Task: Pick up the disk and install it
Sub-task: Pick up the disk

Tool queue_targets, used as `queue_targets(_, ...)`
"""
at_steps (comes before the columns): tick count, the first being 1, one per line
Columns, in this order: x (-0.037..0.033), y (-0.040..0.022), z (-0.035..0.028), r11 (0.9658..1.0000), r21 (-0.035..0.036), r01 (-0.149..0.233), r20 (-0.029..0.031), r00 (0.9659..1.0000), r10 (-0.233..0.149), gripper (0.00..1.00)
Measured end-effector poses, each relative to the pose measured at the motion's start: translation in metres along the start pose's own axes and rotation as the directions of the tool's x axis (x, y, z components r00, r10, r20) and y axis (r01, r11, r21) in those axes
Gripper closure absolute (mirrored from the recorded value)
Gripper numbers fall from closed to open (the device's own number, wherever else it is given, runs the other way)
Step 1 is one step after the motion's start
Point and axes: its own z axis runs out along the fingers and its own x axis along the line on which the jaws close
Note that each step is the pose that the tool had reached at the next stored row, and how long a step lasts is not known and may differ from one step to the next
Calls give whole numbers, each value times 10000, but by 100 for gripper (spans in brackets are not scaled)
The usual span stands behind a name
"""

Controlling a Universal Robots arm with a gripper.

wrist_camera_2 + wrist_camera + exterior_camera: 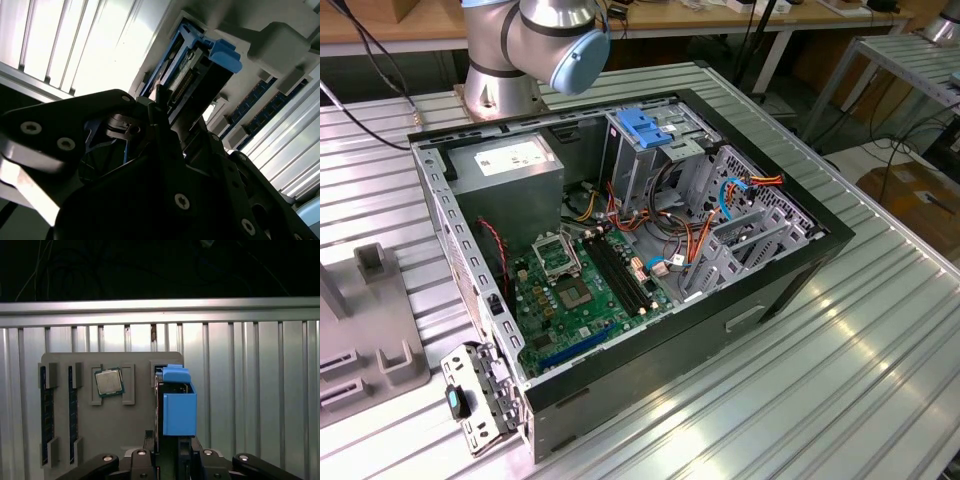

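surface: ribbed metal, carries everything.
case: open computer case, side off, board exposed.
arm: base at 11 o'clock of the case in the exterior view. Wrist is lined up with the disk, meeting it edge-on.
tray: grey parts tray, 9 o'clock of the case.
disk: stands on edge in a tray slot with its blue carrier round it, just beside the processor chip. Not yet installed.
handling: likely stiff, dense, shock-sensitive, with slick faces. Best taken across the two flat sides, off the connector edge.
jaws: gripper is right at the disk. Cannot tell if clamped.
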Motion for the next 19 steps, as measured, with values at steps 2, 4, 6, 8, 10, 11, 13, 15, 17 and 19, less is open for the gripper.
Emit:
queue_targets(2, -1, 0, -33, 10000, 3, -1, 2, 10000, 1, 65)
queue_targets(4, -1, 0, -70, 10000, 3, 0, 2, 10000, 0, 65)
queue_targets(6, -2, 0, -101, 10000, 2, 0, 1, 10000, 0, 65)
queue_targets(8, -2, 0, -131, 10000, 3, 0, 2, 10000, 0, 65)
queue_targets(10, -3, 0, -165, 10000, 3, -1, 2, 10000, 1, 65)
queue_targets(11, -3, 0, -183, 10000, 3, -1, 2, 10000, 1, 65)
queue_targets(13, -4, 0, -217, 10000, 3, 0, 2, 10000, 0, 65)
queue_targets(15, -5, 0, -260, 10000, 3, -1, 1, 10000, 1, 65)
queue_targets(17, -6, 0, -343, 10000, 3, 0, 1, 10000, 0, 65)
queue_targets(19, -6, 0, -351, 10000, 5, 1, 3, 10000, -1, 65)
